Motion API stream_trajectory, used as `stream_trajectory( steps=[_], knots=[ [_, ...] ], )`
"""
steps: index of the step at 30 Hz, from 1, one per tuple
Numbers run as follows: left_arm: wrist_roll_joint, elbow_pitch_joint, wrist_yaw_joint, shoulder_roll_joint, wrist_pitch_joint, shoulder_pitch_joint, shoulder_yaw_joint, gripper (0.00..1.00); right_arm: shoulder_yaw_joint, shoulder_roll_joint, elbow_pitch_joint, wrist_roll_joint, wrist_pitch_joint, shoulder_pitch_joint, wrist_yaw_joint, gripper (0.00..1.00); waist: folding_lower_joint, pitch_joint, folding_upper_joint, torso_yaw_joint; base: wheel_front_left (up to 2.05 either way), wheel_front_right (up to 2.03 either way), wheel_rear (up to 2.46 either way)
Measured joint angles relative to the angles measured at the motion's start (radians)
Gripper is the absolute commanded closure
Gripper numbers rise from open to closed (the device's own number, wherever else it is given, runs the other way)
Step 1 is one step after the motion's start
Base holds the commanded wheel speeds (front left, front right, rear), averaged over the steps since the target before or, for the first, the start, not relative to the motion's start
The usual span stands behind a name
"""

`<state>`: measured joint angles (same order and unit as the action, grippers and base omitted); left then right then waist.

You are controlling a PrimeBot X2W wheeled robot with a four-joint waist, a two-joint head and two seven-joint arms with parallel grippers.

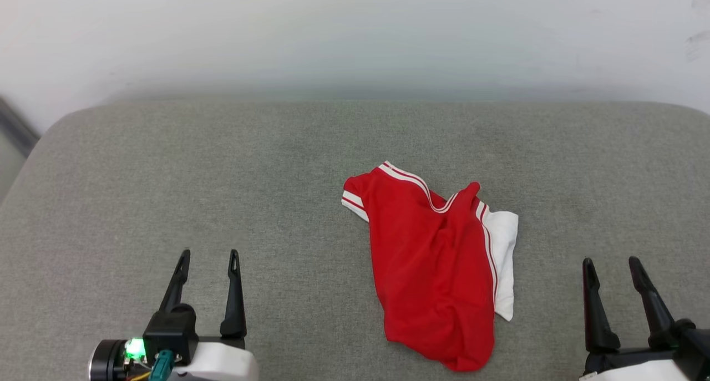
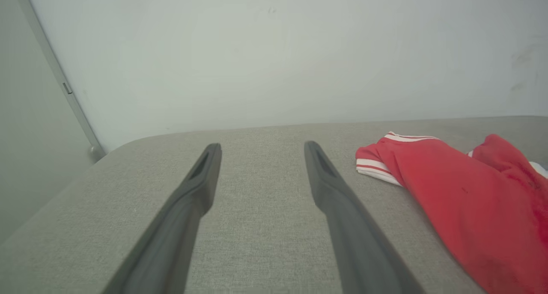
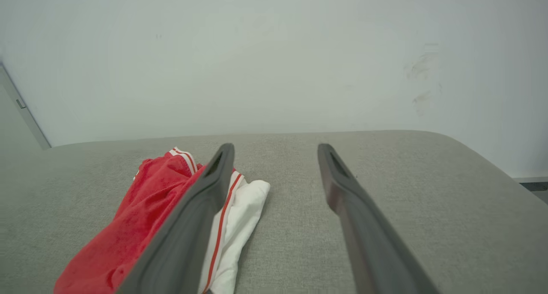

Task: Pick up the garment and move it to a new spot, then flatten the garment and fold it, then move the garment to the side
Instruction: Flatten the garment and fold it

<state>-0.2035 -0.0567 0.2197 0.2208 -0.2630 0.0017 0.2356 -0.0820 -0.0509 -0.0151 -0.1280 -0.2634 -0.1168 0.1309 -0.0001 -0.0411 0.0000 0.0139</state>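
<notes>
Either side of crumpled shirt [image 1: 432, 270], well apart: left hand [image 1: 209, 253], right hand [image 1: 610, 260], spread wide, empty, fingers pointing forward.

Looking at a grey fabric-covered padded surface [image 1: 166, 176], rounding off at the far corners. Carrying a crumpled red jersey [image 1: 427, 259], lying a bit right of centre, white sleeve poking out rightward.

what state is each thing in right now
garment: crumpled in a heap, not flattened or folded, lying on the grey cushion, unheld
left gripper: fingers open, empty, clear of the garment
right gripper: fingers open, empty, clear of the garment
</notes>
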Motion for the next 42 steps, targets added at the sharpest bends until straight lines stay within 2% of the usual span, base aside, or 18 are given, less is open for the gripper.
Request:
stream_trajectory(
  steps=[7,18,25,29,35,38,42],
  knots=[
    [0.065,-0.004,-0.069,-0.067,0.0,0.057,-0.077,0.0,-0.002,0.0,0.014,-0.013,0.0,-0.035,0.0,0.0,0.0,0.026,0.0,0.001,0.0,0.0,0.0],
    [0.114,-0.004,-0.126,-0.109,0.0,0.073,-0.127,0.0,0.008,0.0,0.005,-0.02,0.0,-0.022,0.0,0.0,0.0,0.031,0.0,0.003,0.0,0.0,0.0],
    [0.132,0.002,-0.141,-0.13,0.0,0.062,-0.153,0.0,0.002,0.0,-0.074,0.045,0.0,0.185,0.0,0.0,0.0,0.001,0.0,0.0,0.0,0.0,0.0],
    [0.139,0.002,-0.151,-0.137,0.0,0.048,-0.167,0.0,0.048,-0.009,-0.071,0.141,0.0,0.352,0.0,0.0,0.0001,-0.03,0.0,-0.006,0.0,0.0,0.0],
    [0.147,0.006,-0.158,-0.143,0.0,0.025,-0.186,0.0,0.14,-0.132,0.125,0.187,0.024,0.56,0.0,0.0,0.0001,-0.07,0.0,-0.013,0.0,0.0,0.0],
    [0.148,0.008,-0.163,-0.145,0.0,0.014,-0.195,0.0,0.223,-0.2,0.206,0.162,0.133,0.656,0.0,0.0,0.0001,-0.085,0.0,-0.013,0.0,0.0,0.0],
    [0.15,0.018,-0.166,-0.152,0.0,0.006,-0.204,0.0,0.364,-0.283,0.279,0.003,0.35,0.742,0.0,0.0,0.0001,-0.105,0.0,-0.011,0.0,0.0,0.0]
  ],
)
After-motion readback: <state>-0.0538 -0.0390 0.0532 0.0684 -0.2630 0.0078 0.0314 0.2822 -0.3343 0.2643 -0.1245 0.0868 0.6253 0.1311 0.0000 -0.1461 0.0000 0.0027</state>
